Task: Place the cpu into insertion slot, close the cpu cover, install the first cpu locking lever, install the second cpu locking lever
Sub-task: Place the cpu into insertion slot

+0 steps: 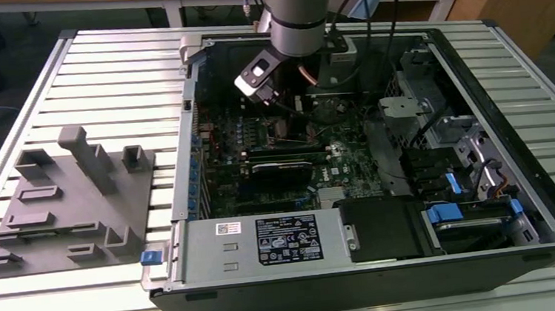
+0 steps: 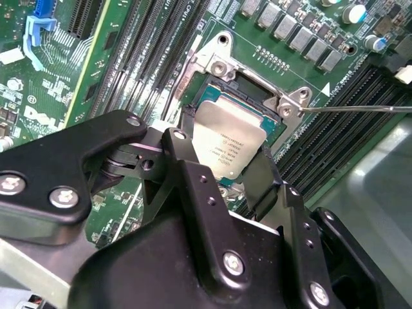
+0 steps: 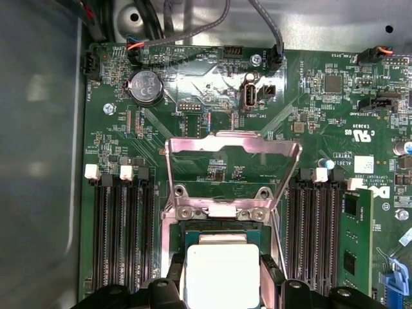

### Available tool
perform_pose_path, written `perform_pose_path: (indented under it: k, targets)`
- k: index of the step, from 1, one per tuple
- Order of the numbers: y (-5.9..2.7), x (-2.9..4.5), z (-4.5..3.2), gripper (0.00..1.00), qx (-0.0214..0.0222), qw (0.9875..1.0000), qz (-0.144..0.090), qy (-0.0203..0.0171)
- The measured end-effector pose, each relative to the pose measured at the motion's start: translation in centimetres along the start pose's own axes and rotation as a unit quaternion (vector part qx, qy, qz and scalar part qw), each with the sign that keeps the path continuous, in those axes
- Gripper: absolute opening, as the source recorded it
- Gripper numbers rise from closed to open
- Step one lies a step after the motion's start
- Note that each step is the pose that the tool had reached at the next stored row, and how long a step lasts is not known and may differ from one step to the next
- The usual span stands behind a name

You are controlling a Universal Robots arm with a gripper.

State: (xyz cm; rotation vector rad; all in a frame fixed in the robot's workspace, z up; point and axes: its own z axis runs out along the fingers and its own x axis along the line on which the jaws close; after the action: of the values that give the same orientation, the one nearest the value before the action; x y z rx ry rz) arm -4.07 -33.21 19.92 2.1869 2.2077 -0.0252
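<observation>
Open computer case (image 1: 367, 286) lying on a slatted metal table (image 1: 102, 65), with a grey moulded fixture tray (image 1: 64, 217) beside it at the exterior view's left. The case holds a green circuit board (image 1: 258, 164), a grey power supply box (image 1: 264, 242) along its near wall and drive bays with blue tabs (image 1: 442, 213) at the exterior view's right. The arm reaches down into the case over the far part of the board. In both wrist views the gripper (image 2: 226, 153) (image 3: 222, 286) has its black fingers (image 2: 264, 174) closed against two opposite edges of the cpu (image 2: 228, 138) (image 3: 222, 270), silver top facing up. The cpu sits directly over the insertion slot (image 2: 248, 90) (image 3: 219, 232), whose dark interior shows past one edge; whether it is fully seated cannot be told. The cpu cover (image 3: 233, 138) stands raised on its hinge, the board visible through its window. A thin metal lever (image 2: 360, 108) juts from one socket corner across the black memory slots (image 3: 122, 232). A memory module (image 3: 354, 244) occupies a slot on the other side.
</observation>
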Motion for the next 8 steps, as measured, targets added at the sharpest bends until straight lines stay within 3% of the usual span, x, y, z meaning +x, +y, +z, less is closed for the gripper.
perform_pose_path:
  k: [8]
  targets:
    - [-0.01, -0.07, 0.27, 0.54, 0.0003, 1.0000, 0.009, -0.0001]
